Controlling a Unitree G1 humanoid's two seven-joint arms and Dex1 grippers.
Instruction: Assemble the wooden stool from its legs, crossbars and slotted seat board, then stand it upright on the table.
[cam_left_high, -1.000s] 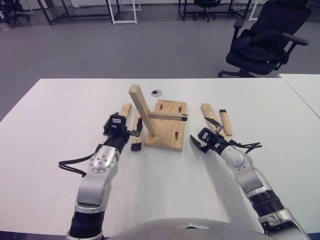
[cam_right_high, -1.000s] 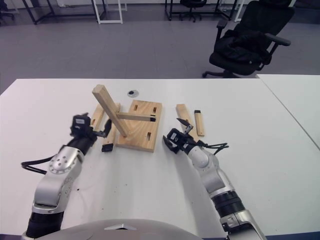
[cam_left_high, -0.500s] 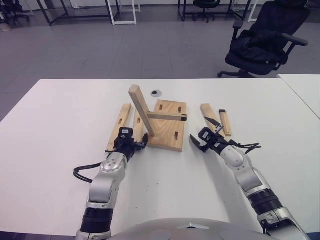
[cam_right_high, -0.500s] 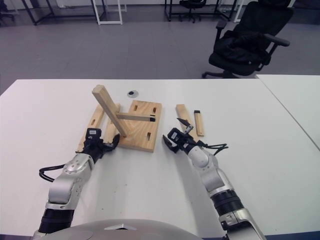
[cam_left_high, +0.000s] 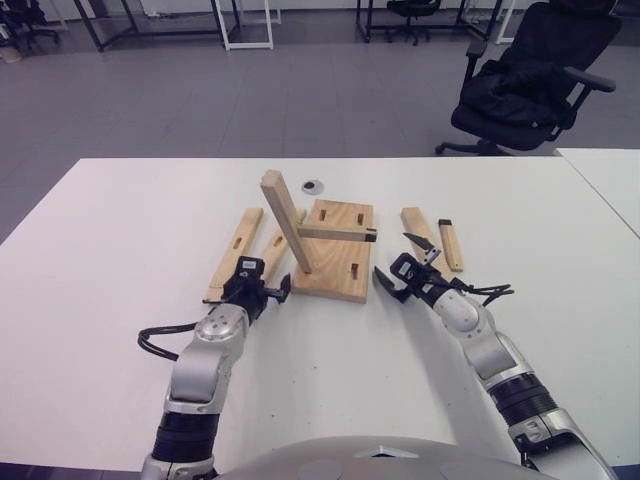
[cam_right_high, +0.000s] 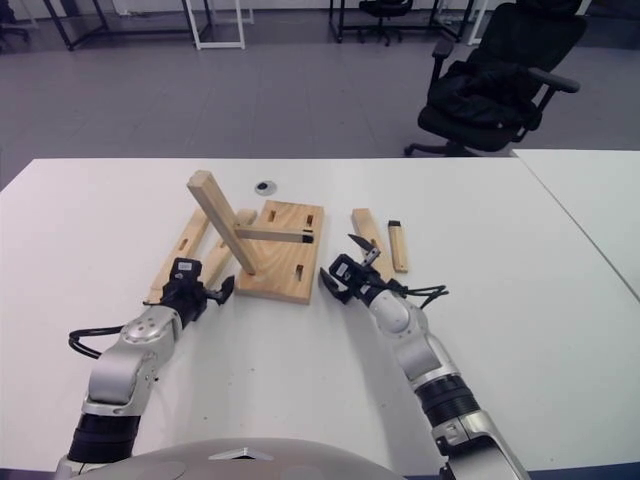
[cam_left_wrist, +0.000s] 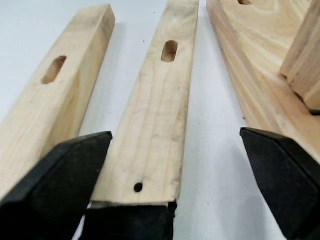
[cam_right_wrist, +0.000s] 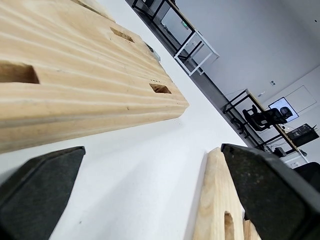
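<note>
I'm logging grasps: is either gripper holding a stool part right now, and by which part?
Nothing is held. The left gripper is open astride the near end of a loose leg; the right gripper is open beside the seat board.

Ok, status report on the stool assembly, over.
Left gripper open astride loose leg; right gripper open, empty, by seat board. One leg with crossbar stands tilted in board. Nothing blocking.

Bright, even indoor light, soft shadows
The white table (cam_left_high: 100, 230) is lit evenly from overhead — thin, pale shadows hug the seat board (cam_left_high: 330, 278) and run alongside the slotted leg (cam_left_wrist: 150, 120) in the left wrist view
</note>
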